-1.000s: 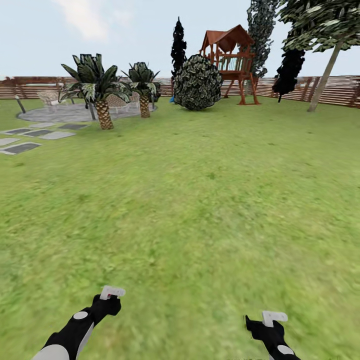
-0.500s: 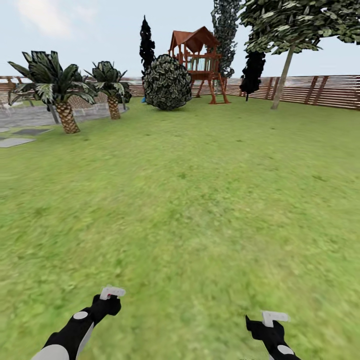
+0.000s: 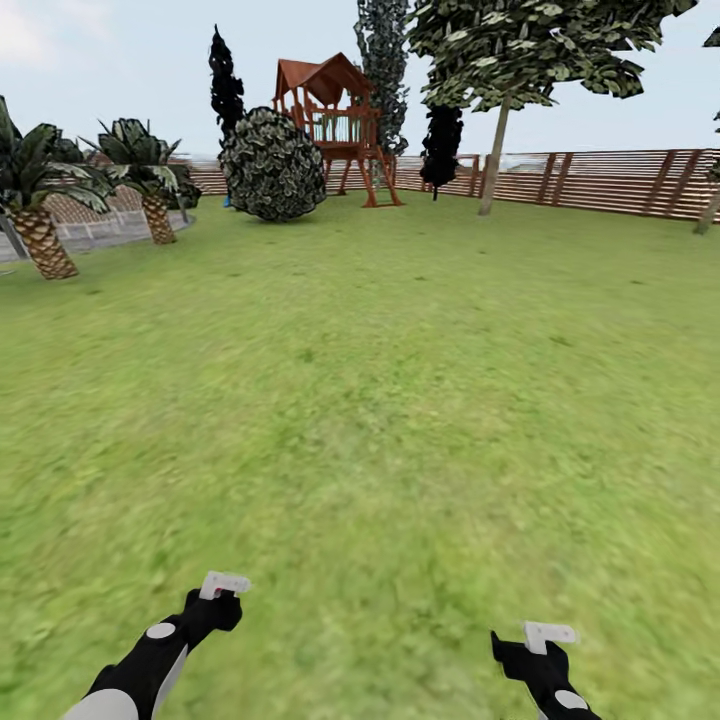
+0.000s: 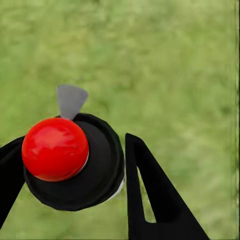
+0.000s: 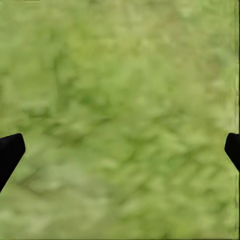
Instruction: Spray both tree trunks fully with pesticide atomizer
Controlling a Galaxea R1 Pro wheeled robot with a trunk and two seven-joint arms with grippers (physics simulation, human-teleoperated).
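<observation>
Looks like the carrying step, pesticide atomizer already picked up. Wide green floor (image 3: 380, 450) ahead, ringed at its far edge by the slatted fence (image 3: 620, 180). 1 leaning tree trunk (image 3: 493, 160) near that far edge, a 2nd trunk (image 3: 708, 213) at the far right corner, both well apart from the arms. Only open grass toward the right edge; the pesticide atomizer is in the left gripper.

Left gripper (image 3: 222, 588) and right gripper (image 3: 545, 636) held low over bare grass. In the right wrist view, fingers (image 5: 10, 150) spread wide apart with only lawn between. In the left wrist view, a black disc (image 4: 102, 170) topped by a red ball (image 4: 55, 148) between the fingers (image 4: 150, 200): the atomizer, held.

Next, by judgement: carry the atomizer to one of the trunks and spray it.
</observation>
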